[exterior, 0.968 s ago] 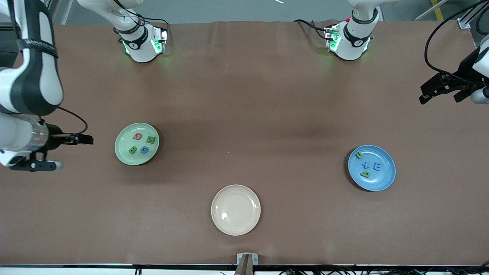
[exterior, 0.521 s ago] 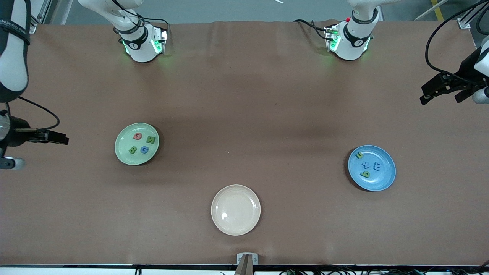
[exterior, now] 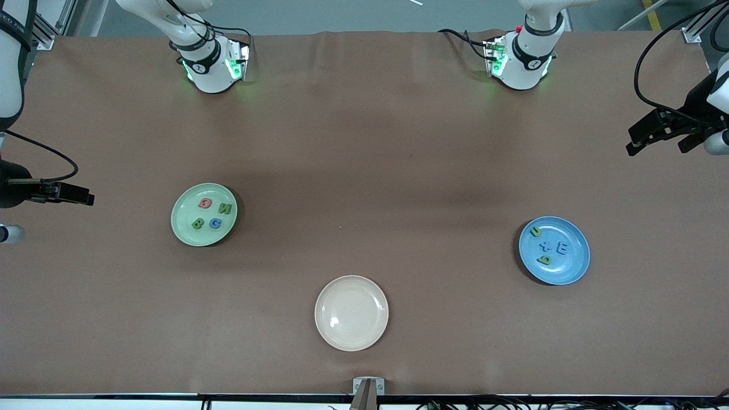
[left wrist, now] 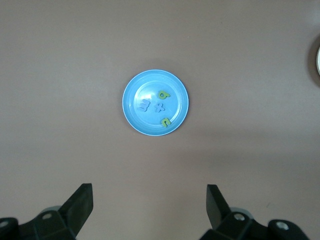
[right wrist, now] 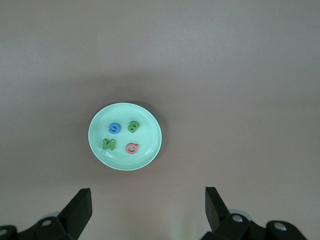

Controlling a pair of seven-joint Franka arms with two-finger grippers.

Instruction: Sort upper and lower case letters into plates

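The mint green plate [exterior: 182,212] holds several letters: a red one [exterior: 204,203], two green ones [exterior: 225,208] and a blue one [exterior: 214,223]. The blue plate [exterior: 574,263] holds several letters, two green [exterior: 536,231] and two blue [exterior: 561,248]. My right gripper [exterior: 86,199] is open and empty, over bare table at the right arm's end, apart from the mint plate [right wrist: 148,150]. My left gripper [exterior: 633,146] is open and empty, over the table's edge at the left arm's end, apart from the blue plate [left wrist: 150,125]. No letter lies loose on the table.
A cream-beige plate [exterior: 351,312] stands empty between the two plates and nearer to the front camera; its rim shows in the left wrist view [left wrist: 318,61]. The brown table cloth [exterior: 364,171] covers the table. Both arm bases stand at the table's back edge.
My right arm has drawn back from beside the mint plate toward the right arm's end of the table. The left arm has hardly moved. The letters and plates have not moved.
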